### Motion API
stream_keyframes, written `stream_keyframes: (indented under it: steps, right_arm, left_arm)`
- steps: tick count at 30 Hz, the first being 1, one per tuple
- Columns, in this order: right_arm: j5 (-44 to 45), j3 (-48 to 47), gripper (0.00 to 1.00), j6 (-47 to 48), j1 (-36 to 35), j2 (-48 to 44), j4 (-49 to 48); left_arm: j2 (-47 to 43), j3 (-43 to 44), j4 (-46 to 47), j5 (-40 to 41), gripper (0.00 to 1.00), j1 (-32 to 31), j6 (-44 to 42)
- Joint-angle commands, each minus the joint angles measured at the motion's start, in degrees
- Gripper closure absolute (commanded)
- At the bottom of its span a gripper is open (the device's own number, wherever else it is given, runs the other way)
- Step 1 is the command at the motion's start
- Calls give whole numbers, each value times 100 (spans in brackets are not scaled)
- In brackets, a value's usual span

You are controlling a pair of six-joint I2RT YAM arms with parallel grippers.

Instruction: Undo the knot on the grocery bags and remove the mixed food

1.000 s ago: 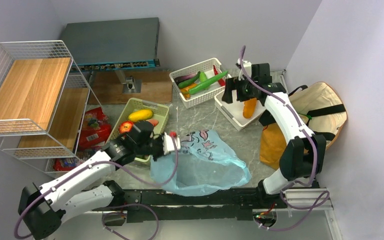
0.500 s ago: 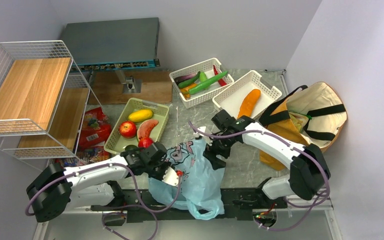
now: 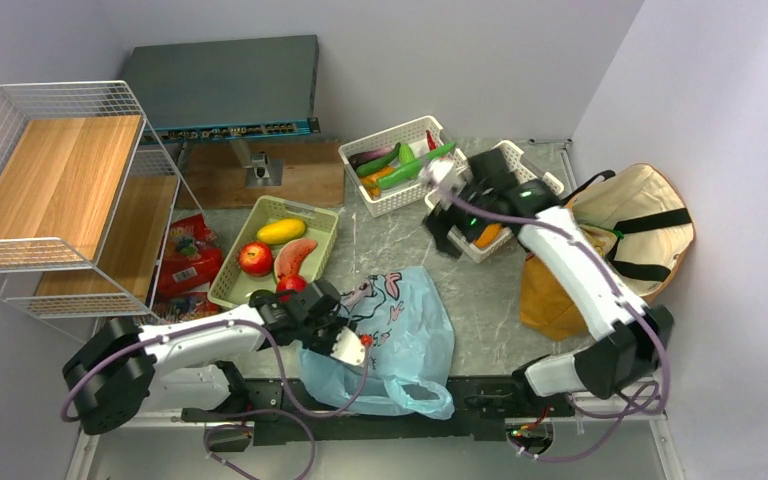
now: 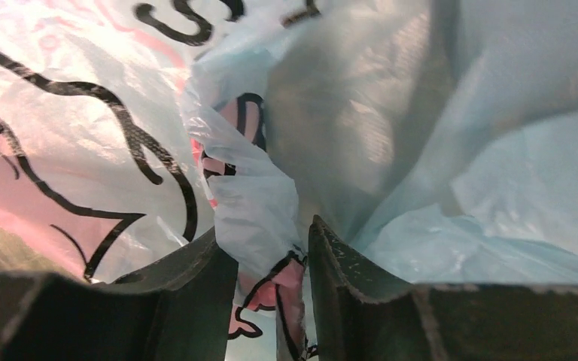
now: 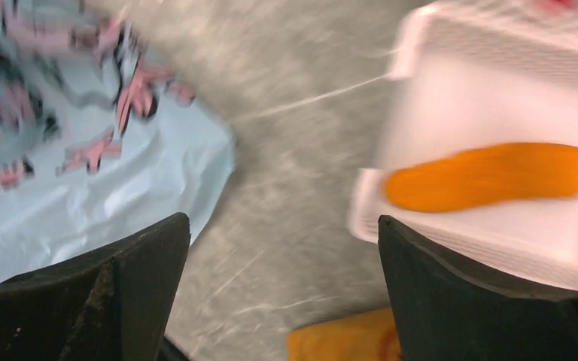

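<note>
The blue bag (image 3: 405,335) lies slack at 6 o'clock on the table (image 3: 390,235), its mouth toward your left gripper (image 4: 267,233). No knot shows in any view, so the untying looks done here, though folds could hide one. You can't tell whether anything is left inside.

Your left fingers stand partly apart with a fold of the bag's rim between them. Whether they actually pinch it or only bracket it, you can't tell. Your right gripper (image 5: 278,226) is spread wide and empty, hanging at about 1 o'clock over bare table between the bag and the white basket (image 5: 414,113).

Much food is already out. Mango (image 3: 281,231), apple (image 3: 255,258) and watermelon (image 3: 296,257) sit in the green basket (image 3: 326,222) at 9 o'clock. The carrot (image 5: 493,177) lies in the white basket, and the cucumber (image 3: 415,165) in the basket at 12.

The tote (image 3: 640,205) sits at 3 o'clock with its mouth open. Its contents are unclear, so check both bags before calling it finished.
</note>
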State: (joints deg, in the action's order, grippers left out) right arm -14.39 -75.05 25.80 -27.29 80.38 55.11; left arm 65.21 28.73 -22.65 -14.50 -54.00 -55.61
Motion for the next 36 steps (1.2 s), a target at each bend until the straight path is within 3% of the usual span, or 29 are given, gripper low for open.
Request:
stream_keyframes:
  steps: [1, 7, 12, 16, 18, 21, 22, 23, 27, 30, 36]
  right_arm:
    - [615, -1436, 3, -826, 691, -738, 1038]
    - [2282, -1783, 0, -1045, 1789, -1187, 1462]
    - [2046, -2125, 0, -754, 3558, -987, 1911]
    - [1894, -2167, 1, -666, 3921, -703, 2124]
    - [1407, -2138, 16, -619, 4001, -578, 2244]
    - [363, -2200, 66, -496, 4007, -553, 2366]
    - [-76, -2299, 89, -447, 3998, -546, 2437]
    - [-538, -2433, 100, -330, 3995, -523, 2582]
    - [-1485, -2405, 100, 103, 3513, -697, 2996]
    - [-1259, -1707, 100, 81, 2553, -1152, 2840]
    - [-1272, -594, 100, -90, 1442, -1509, 2695]
  left_arm:
    - [430, 617, 434, 12, 55, -14, 486]
    - [890, 1236, 674, 3, 50, -15, 895]
    - [1573, 1956, 753, -40, 52, -42, 1045]
    - [2011, 2443, 881, 132, 51, -228, 1296]
    - [2197, 2699, 746, 45, 40, -242, 1534]
    - [2257, 2879, 566, -167, 23, -243, 1817]
    - [2191, 2844, 555, -225, 21, -241, 1866]
    - [2049, 2753, 590, -250, 20, -240, 1926]
    - [1127, 2135, 704, -575, 22, -43, 2230]
    - [451, 1770, 647, -888, 23, 123, 2314]
    - [-436, 1839, 827, -1174, 9, 511, 2910]
